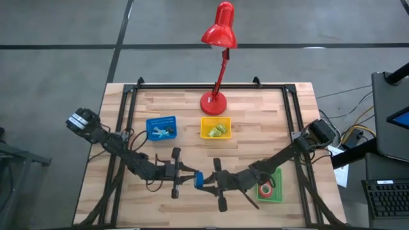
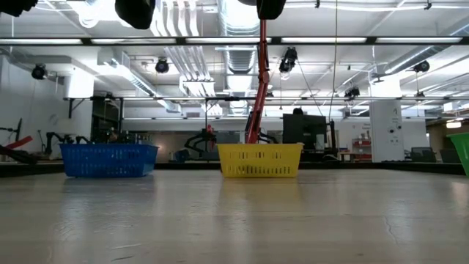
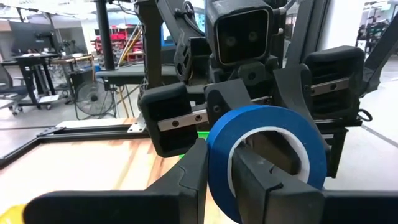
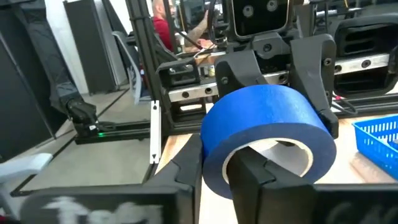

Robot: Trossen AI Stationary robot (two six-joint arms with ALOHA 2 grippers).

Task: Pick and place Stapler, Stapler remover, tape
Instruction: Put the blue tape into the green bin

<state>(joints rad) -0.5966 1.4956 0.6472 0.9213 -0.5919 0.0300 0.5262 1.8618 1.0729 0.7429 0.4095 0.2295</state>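
The table [image 1: 192,115] is light wood w/ a black frame round it, sitting on a gray floor [image 1: 57,25] w/ dark lines. A red lamp [image 1: 218,38] stands at the top middle of the table. Just below it is a yellow bin [image 1: 215,127], and a blue bin [image 1: 160,128] sits to its left; both have small things inside, too small to tell. A green bin [image 1: 269,186] is at the lower right of the high view, w/ a red tape roll [image 1: 266,190] in it. The two arms meet low in the middle, above the wood. The left gripper [image 1: 189,177] and right gripper [image 1: 206,181] both touch the blue tape [image 1: 199,180], which hangs between them off the table. In each wrist view that arm's fingers are clamped on the roll's wall, one finger inside the hole and one outside, so both hold it at once. The left fingers [image 3: 186,177] and right fingers [image 4: 252,171] look dark and blocky. In the low view the room is big, w/ pipes and long lights on the ceiling, desks and screens far back. The right wrist view shows a person in a red top [image 4: 163,25] far off.
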